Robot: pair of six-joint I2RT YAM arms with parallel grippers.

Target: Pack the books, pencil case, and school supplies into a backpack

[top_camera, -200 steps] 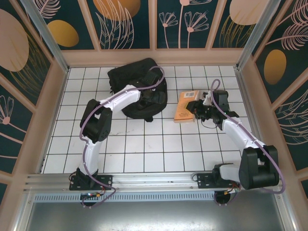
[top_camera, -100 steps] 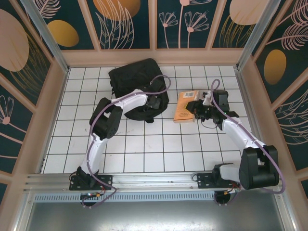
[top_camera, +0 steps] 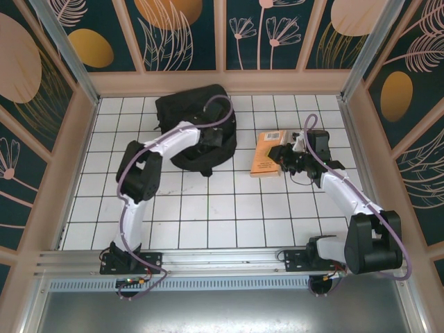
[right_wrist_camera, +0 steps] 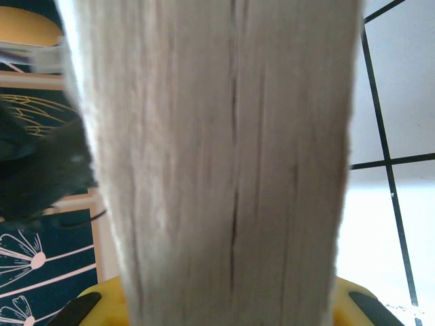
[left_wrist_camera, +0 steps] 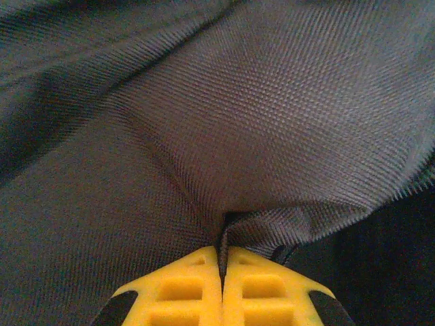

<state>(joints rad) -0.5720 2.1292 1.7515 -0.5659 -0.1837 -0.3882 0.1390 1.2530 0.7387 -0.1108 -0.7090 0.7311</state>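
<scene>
1. Top external view: the black backpack (top_camera: 198, 135) sits on the far middle of the white tiled desk (top_camera: 208, 208), slumped and rumpled, its rounded bulk toward the near right.
2. The left arm reaches across from the near left, and the left end effector (top_camera: 211, 142) is down on the right side of the backpack, touching the fabric.
3. Left wrist view, up close: the left end effector (left_wrist_camera: 221, 257) has its two yellow fingers (left_wrist_camera: 180, 288) pressed together. A fold of the backpack's woven black cloth (left_wrist_camera: 272, 136) is pinched in the seam between them, and the cloth rises in a taut ridge from that pinch.
4. Over on the right in the top external view, the orange-brown book (top_camera: 266, 154) lies just right of the backpack, apart from it. Its white label (top_camera: 272, 135) is at the far end.
5. The right end effector (top_camera: 284, 158) is at the book's right edge, in contact with it.
6. Right wrist view: the book's pale page edge (right_wrist_camera: 217, 170) stands upright in the middle of the frame. A yellow finger (right_wrist_camera: 353, 302) shows on either side at the bottom, so the right end effector is clamped on the book.
7. Behind the pages, the desk's white tiles show at right.
</scene>
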